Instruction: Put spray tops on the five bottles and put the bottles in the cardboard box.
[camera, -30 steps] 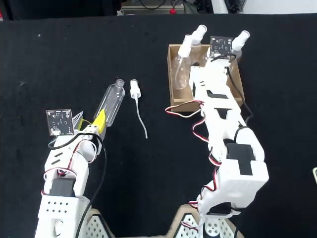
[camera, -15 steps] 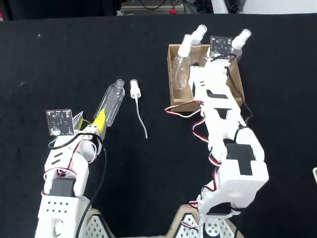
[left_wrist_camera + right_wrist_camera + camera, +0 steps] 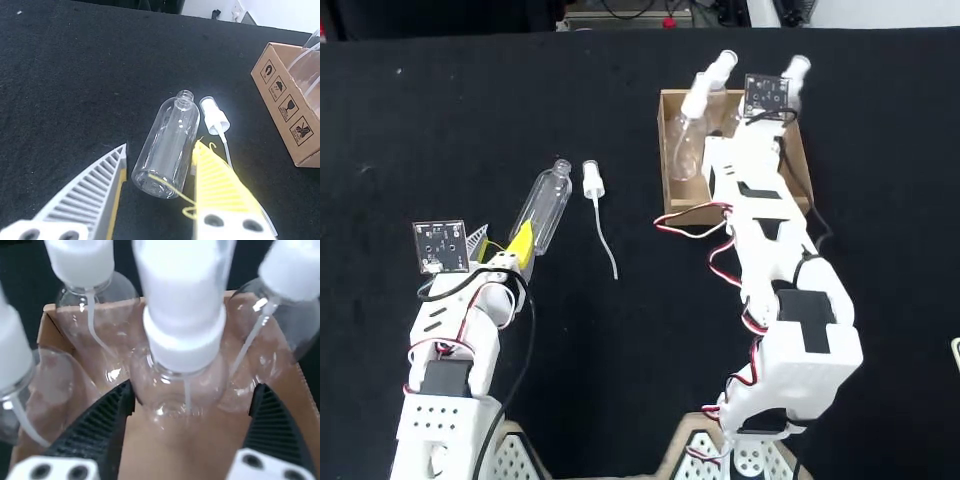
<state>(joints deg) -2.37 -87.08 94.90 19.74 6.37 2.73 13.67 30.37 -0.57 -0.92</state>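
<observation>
Uncapped bottle (image 3: 167,145) is straddled by wide left jaws, presumably for capping; a boxed, capped bottle (image 3: 181,342) is flanked by wide right jaws.

Rightmost bottle (image 3: 796,68) — further left (slightly)

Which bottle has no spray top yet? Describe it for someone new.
On the black table, look left of the cardboard box to the left gripper, whose jaws stand open. The clear bottle lies on its side between them, neck bare, a loose spray top beside it; the boxed bottles stand capped.
</observation>
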